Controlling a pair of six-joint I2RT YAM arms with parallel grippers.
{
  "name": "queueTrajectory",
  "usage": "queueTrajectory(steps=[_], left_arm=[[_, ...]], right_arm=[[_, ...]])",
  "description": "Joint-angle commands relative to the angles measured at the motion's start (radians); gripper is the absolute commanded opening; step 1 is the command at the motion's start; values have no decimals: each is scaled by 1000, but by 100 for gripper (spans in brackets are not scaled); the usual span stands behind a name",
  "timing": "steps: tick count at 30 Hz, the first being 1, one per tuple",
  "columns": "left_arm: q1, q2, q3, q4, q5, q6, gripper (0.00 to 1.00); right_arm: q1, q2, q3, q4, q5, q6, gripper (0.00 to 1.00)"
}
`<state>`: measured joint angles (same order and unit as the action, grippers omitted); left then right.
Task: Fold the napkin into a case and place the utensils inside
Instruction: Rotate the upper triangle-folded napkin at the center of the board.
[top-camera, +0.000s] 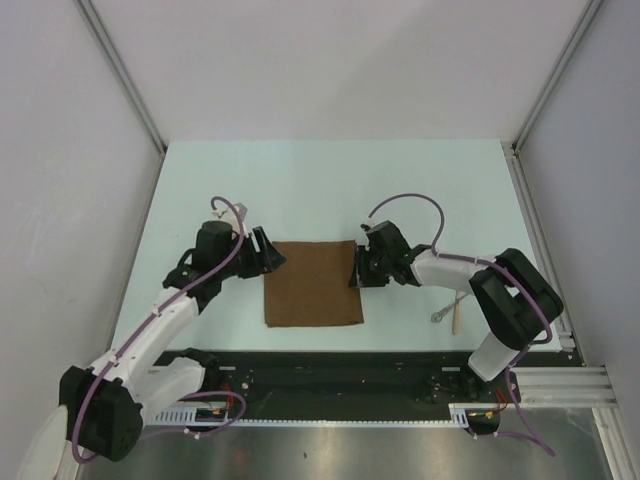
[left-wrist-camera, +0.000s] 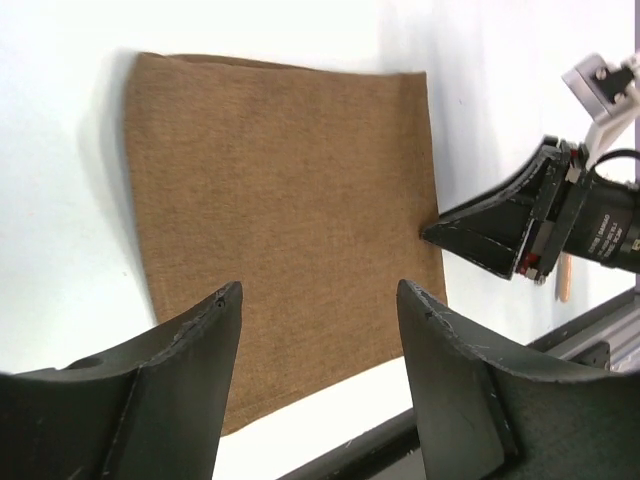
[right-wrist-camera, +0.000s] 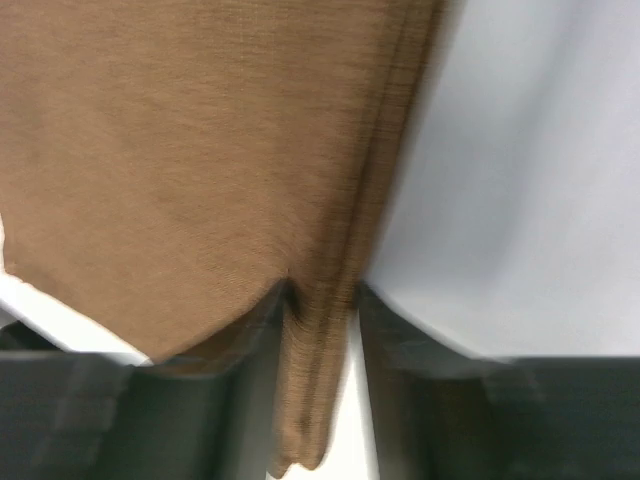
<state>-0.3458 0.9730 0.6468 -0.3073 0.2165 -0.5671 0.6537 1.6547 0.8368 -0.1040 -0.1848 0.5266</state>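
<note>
Napkin (top-camera: 313, 283) flat on the table (top-camera: 330, 190), lying right between my two sets of fingers, a neat brown near-square with straight edges. My left gripper (top-camera: 272, 252) sits at its far left corner, my right gripper (top-camera: 357, 268) noses against its right edge.

Left wrist view: my left fingers (left-wrist-camera: 185, 385) stand wide apart, nothing between them, the cloth spread out just beyond the tips. That hand is released, no question. Across the cloth I can see my other gripper's pointed tip touching the opposite edge.

Right wrist view, and it is blurry: the napkin's edge runs straight in between my right fingers (right-wrist-camera: 470, 410). That edge shows several stacked lines, so I judge the cloth is already doubled over at least once. The jaws are parted, and a strip of white table shows between the cloth and one finger, so I read this hand as loose around the edge, not pinching it. The blur keeps me from being firm on that.

Utensils (top-camera: 448, 312): well off to the outside of my right fingers, lying together on the table near my right arm, clear of the cloth, a pale handle showing. Neither hand is near them.

So where are we? Folding under way, I would say, with a tidy folded shape on the table. I see no clear pocket or opening yet, so the case looks unfinished. Finishing the folding, picking up the utensils and sliding them inside is all left to do.
</note>
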Motion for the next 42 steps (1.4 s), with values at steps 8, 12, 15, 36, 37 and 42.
queueTrajectory(steps=[8, 12, 15, 36, 37, 42], left_arm=[[73, 159, 8, 158, 80, -100, 69], [73, 230, 42, 218, 69, -152, 70], [77, 291, 85, 205, 78, -142, 70], [80, 585, 149, 235, 17, -89, 64], [80, 596, 151, 231, 9, -79, 64], [80, 599, 162, 208, -35, -60, 64]], right_arm=[[-170, 125, 176, -129, 183, -131, 13], [-216, 249, 411, -271, 242, -212, 30], [-195, 234, 482, -327, 222, -240, 55], [-197, -153, -60, -148, 85, -109, 32], [-195, -160, -79, -140, 87, -103, 31], [-189, -153, -131, -128, 119, -103, 29]])
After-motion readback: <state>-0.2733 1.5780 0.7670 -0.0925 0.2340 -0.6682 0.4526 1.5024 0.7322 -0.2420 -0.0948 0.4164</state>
